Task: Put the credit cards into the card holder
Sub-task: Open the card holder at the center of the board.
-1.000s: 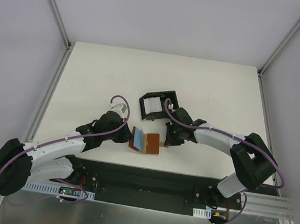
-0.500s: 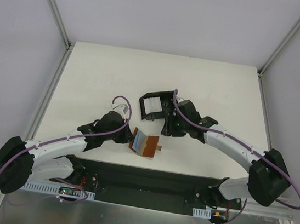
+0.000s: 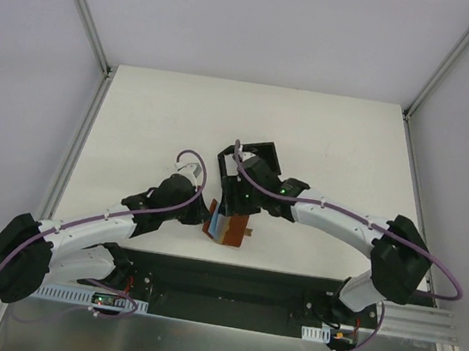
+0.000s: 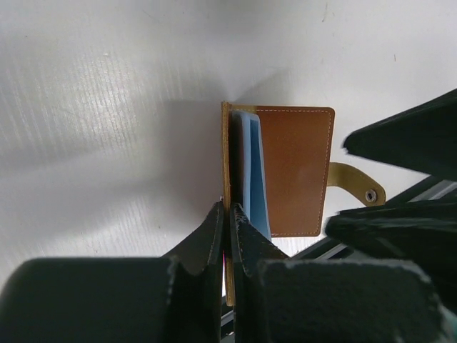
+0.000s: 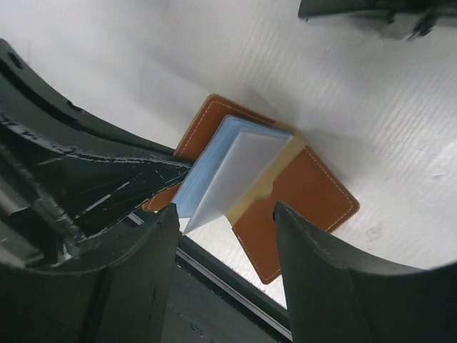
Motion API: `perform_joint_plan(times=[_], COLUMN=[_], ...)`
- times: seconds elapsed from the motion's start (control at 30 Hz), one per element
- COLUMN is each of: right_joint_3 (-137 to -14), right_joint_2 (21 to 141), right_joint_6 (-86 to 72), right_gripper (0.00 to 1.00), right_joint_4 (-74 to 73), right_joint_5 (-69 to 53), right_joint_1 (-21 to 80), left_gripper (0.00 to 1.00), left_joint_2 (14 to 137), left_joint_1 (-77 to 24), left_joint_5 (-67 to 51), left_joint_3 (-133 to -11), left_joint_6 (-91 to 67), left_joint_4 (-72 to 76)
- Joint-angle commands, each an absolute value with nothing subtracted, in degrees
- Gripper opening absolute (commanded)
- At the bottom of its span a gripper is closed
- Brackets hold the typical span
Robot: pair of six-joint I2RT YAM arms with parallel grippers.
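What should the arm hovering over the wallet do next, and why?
Probably lower the right gripper and close it on the raised edge of the wallet's inner sleeves. Its jaws stand open above them, gripping nothing, while the left gripper pinches a flap of the brown wallet, holding it open.

Bending both arms inward, nearly meeting at the gripper fingers.
Pinching tight with the left gripper (image 4: pixel 227 214); hovering with the right gripper (image 5: pixel 225 213), jaws standing apart, both pointing downward.
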State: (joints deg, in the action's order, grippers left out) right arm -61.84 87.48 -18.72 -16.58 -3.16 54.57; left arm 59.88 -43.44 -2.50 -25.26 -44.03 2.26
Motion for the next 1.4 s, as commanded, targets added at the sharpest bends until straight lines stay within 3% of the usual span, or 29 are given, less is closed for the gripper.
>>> perform_joint_plan(times=[0.0, 0.5, 1.37], right_joint_3=[-65.21, -66.62, -64.07], right_joint_2=[90.7, 95.54, 93.69], right_joint_6=[-20.83, -21.53, -21.18], right_gripper=[0.58, 0.58, 0.54], right_joint_4=[-18.37, -18.72, -16.7], right_joint_5=[-0.97, -2.55, -4.57], right_joint_1=[56.34, 57.48, 57.66], left_gripper=[0.0, 0.0, 0.0], left_joint_2=[58.71, 57.66, 58.45], left_joint_1=[-44.03, -44.12, -44.03], left_joint_5=[-1.41, -0.35, 1.14], left_joint_3=[-27.25, -26.81, -26.81], left_joint_6=[-44.91, -45.79, -46.23], left_joint_4=[2.11, 2.02, 1.14])
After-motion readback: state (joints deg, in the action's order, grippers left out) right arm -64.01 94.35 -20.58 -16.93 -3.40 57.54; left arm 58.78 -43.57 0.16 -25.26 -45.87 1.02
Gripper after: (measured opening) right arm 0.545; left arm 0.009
